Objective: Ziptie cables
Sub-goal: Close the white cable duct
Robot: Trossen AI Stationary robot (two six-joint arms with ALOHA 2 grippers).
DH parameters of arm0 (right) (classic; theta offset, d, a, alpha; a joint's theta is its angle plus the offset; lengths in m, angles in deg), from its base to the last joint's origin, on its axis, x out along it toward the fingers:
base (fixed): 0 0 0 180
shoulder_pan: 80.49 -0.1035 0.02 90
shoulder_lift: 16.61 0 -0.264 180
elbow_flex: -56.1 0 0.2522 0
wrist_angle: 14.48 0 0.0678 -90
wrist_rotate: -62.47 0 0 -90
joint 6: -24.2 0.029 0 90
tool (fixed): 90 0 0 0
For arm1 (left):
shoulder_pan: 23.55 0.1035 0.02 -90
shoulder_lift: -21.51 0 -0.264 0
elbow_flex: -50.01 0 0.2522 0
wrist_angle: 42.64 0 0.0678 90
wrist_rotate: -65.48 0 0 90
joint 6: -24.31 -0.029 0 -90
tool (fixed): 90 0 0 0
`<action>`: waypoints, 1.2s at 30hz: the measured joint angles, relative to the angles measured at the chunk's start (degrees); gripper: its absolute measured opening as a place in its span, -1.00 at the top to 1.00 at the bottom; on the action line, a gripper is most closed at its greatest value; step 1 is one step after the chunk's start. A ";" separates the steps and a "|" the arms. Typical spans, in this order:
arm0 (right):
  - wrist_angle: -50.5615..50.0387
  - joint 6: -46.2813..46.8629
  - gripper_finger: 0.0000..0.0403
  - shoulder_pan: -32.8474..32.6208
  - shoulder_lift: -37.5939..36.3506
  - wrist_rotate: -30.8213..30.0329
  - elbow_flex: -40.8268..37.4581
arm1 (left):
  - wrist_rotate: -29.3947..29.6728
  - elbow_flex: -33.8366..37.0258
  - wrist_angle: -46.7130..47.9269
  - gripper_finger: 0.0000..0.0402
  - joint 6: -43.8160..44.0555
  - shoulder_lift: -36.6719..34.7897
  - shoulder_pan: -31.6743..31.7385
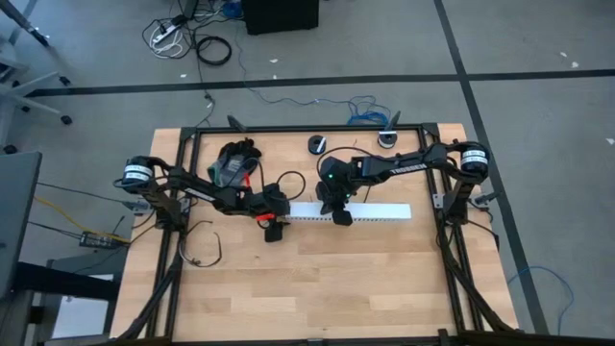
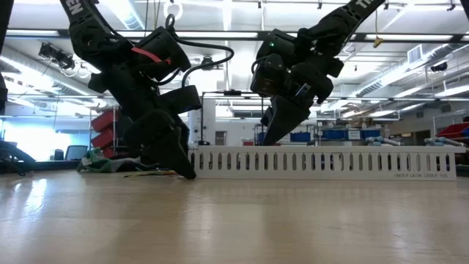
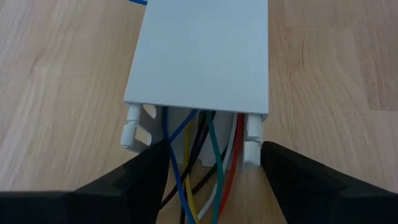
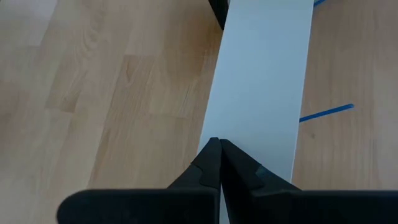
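Pale wooden tabletop (image 1: 317,279), black frame rails along its edges; grey floor around, bright workshop behind. Long white slotted plastic duct (image 1: 370,212) lies across the middle, bare wood open in front. Left claw (image 3: 208,171) at the duct's left end, fingers spread either side of it, gripping nothing. Bundle of thin coloured and black cables (image 3: 202,186) emerges there, between its fingers. Right claw (image 4: 217,163) closed, empty, over the duct's lid.
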 joint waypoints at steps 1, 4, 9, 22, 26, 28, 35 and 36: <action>0.03 0.00 1.00 0.18 0.01 0.07 -0.03 | 0.00 0.00 -0.02 -0.26 0.00 0.00 0.00; 0.35 0.00 1.00 0.49 0.25 0.09 -0.04 | 0.00 0.00 -0.12 -0.26 0.00 0.02 0.00; 1.21 -0.19 1.00 0.64 0.34 0.08 -0.10 | -0.43 0.04 -0.34 -0.26 0.00 0.04 0.04; 2.19 -0.66 1.00 0.64 0.47 0.00 -0.14 | -0.71 0.04 -0.82 -0.26 0.28 0.09 0.02; 1.38 -0.68 1.00 0.64 0.49 0.00 -0.12 | -0.31 0.01 0.06 -0.26 1.10 -0.18 -0.01; 0.77 -0.70 1.00 0.64 0.47 0.00 -0.10 | 0.12 -0.07 1.64 -0.26 1.53 -0.71 -0.02; 0.80 -0.53 1.00 0.64 0.49 0.16 -0.10 | 0.00 0.04 1.33 -0.26 -0.12 -1.05 -0.02; 0.82 -0.51 1.00 0.64 0.49 0.29 -0.12 | 0.58 0.04 1.33 -0.26 -0.26 -1.05 -0.02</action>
